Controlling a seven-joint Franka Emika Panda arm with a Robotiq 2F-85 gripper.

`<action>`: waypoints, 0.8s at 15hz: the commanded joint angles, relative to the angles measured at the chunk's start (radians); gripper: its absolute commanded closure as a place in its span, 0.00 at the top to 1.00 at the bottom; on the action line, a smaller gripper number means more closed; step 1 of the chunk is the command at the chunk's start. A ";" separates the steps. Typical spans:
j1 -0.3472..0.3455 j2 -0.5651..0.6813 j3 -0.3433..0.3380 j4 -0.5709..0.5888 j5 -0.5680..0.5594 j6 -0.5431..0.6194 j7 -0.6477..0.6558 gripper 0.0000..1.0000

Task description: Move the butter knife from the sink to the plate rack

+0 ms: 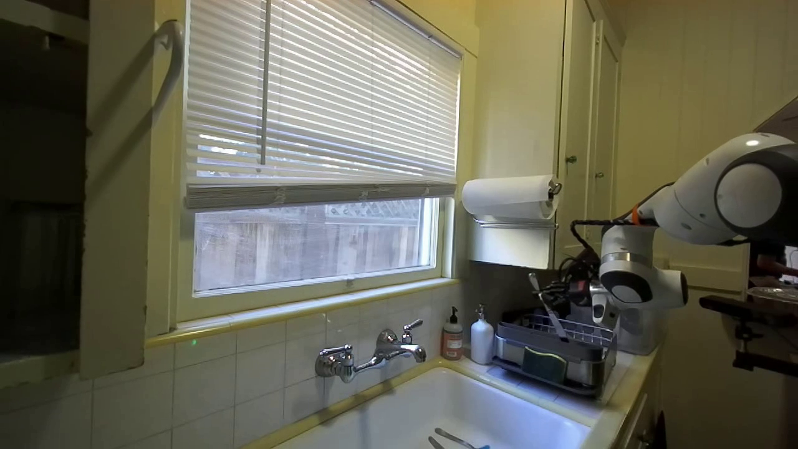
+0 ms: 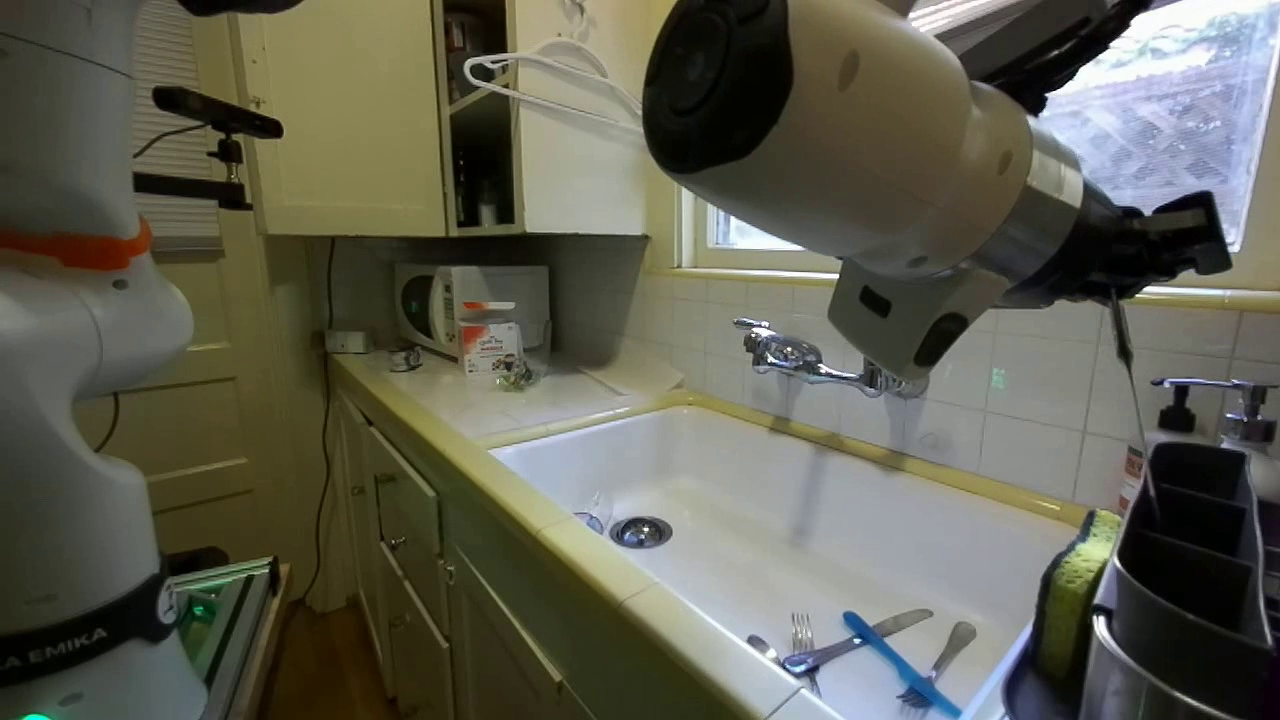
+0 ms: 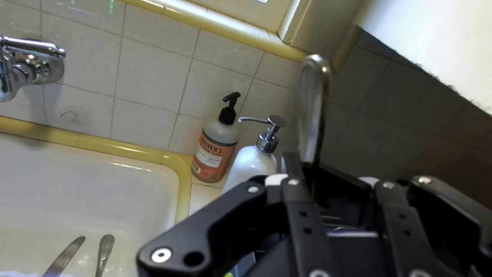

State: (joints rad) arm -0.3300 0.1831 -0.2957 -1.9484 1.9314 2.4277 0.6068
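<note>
The butter knife (image 1: 552, 315) is upright but tilted over the plate rack (image 1: 583, 354), handle end up. My gripper (image 1: 551, 293) is around its handle. In an exterior view the knife (image 2: 1122, 340) hangs below the gripper (image 2: 1175, 250), its lower end inside a compartment of the rack's dark cutlery cup (image 2: 1195, 565). In the wrist view the knife handle (image 3: 312, 109) stands between the fingertips (image 3: 309, 165), which look closed on it; contact is partly in shadow. The white sink (image 2: 850, 490) holds another knife (image 2: 905, 622), forks (image 2: 803, 632) and a blue utensil (image 2: 900, 662).
A sponge (image 2: 1075, 600) is on the cup's sink side. An orange-label soap bottle (image 3: 215, 152) and a white pump bottle (image 3: 251, 163) stand beside the rack near the tiled wall. The chrome tap (image 1: 374, 358) projects over the sink. A paper-towel roll (image 1: 508, 194) hangs above.
</note>
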 commanded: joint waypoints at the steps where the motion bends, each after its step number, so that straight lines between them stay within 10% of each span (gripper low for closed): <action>1: -0.021 0.002 -0.023 0.004 -0.020 0.026 0.007 0.02; 11: -0.041 0.028 -0.035 0.002 -0.072 0.061 0.112 0.02; 12: -0.040 0.026 -0.035 -0.002 -0.087 0.064 0.129 0.34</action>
State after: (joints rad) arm -0.3634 0.2065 -0.3301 -1.9522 1.8982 2.4886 0.6693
